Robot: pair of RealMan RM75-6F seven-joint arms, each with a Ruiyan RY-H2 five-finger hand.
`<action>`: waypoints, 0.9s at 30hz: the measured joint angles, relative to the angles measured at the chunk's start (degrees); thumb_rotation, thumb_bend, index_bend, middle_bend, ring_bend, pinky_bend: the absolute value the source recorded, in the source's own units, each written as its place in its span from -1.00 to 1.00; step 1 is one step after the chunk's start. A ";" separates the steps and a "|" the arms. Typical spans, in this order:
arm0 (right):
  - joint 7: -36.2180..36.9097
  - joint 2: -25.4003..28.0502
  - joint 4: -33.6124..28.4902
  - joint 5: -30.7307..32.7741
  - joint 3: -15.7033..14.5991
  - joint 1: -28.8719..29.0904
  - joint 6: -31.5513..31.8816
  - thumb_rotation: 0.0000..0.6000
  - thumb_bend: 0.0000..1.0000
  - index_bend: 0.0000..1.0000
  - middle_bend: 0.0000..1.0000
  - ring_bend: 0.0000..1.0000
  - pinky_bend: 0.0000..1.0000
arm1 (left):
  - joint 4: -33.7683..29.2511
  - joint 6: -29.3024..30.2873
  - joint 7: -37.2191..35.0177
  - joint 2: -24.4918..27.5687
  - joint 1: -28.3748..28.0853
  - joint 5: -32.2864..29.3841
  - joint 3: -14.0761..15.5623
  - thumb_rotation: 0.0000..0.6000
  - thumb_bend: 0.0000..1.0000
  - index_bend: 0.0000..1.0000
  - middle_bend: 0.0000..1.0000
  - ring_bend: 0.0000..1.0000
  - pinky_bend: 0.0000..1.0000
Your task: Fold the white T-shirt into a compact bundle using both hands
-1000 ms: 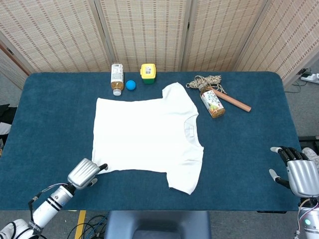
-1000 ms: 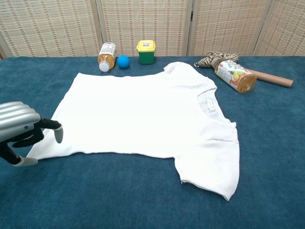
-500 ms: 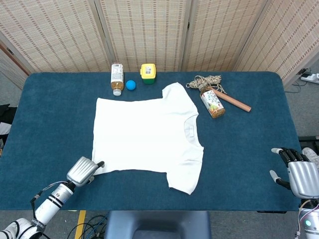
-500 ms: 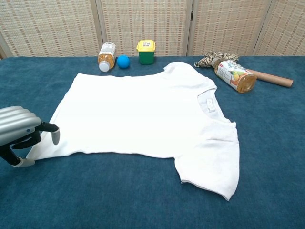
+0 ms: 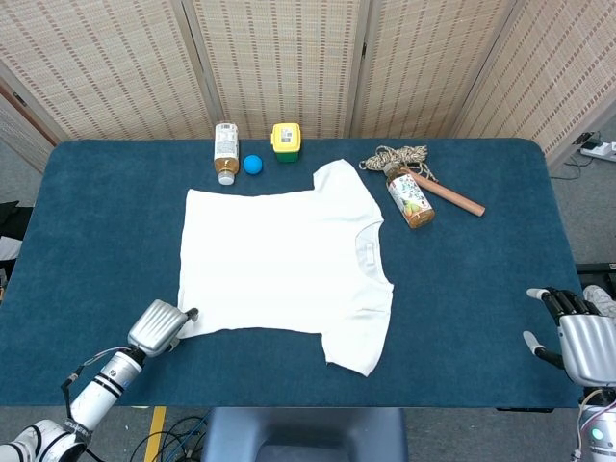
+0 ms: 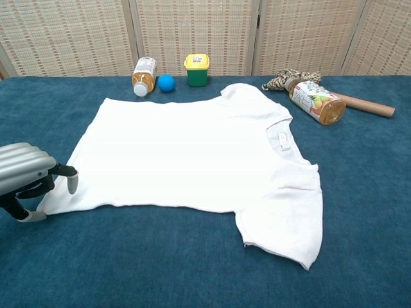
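White T-shirt (image 5: 286, 266) lying flat on the blue table (image 5: 96, 241), left hand (image 5: 160, 327) down at its near left corner with fingers apart, holding nothing, right hand (image 5: 577, 339) waiting far right, fingers apart, two bottles (image 5: 225, 151), ball (image 5: 252, 165), rope (image 5: 399, 157) sitting behind.

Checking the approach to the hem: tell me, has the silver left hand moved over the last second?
Yes. The silver left hand has slid slightly toward the robot's left, judged against the white T-shirt's bottom corner.

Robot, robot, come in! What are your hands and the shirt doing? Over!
Left robot hand at shirt's hem corner, no grip seen. Right robot hand open, off to the side. White T-shirt flat, unfolded. Nothing on it.
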 measured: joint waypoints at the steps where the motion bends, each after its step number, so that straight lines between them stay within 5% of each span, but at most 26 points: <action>1: 0.04 -0.01 0.03 0.02 -0.01 -0.04 0.01 1.00 -0.55 -0.48 -0.41 -0.40 -0.27 | 0.06 -0.01 0.01 -0.08 -0.05 -0.16 -0.05 1.00 -0.54 -0.10 0.88 0.70 0.92; 12: 0.48 -0.07 0.46 0.24 0.09 -0.23 0.06 1.00 -0.54 -0.48 -0.41 -0.40 -0.27 | 0.92 -0.41 -0.67 -1.34 -1.06 -1.03 -0.25 1.00 -0.53 -0.03 0.90 0.72 0.93; 27: 0.66 -0.25 0.78 0.63 0.13 -0.28 -0.39 1.00 -0.54 -0.48 -0.41 -0.38 -0.27 | 1.89 -0.76 -2.80 -2.22 -2.16 -1.36 0.07 1.00 -0.10 0.06 0.91 0.73 0.93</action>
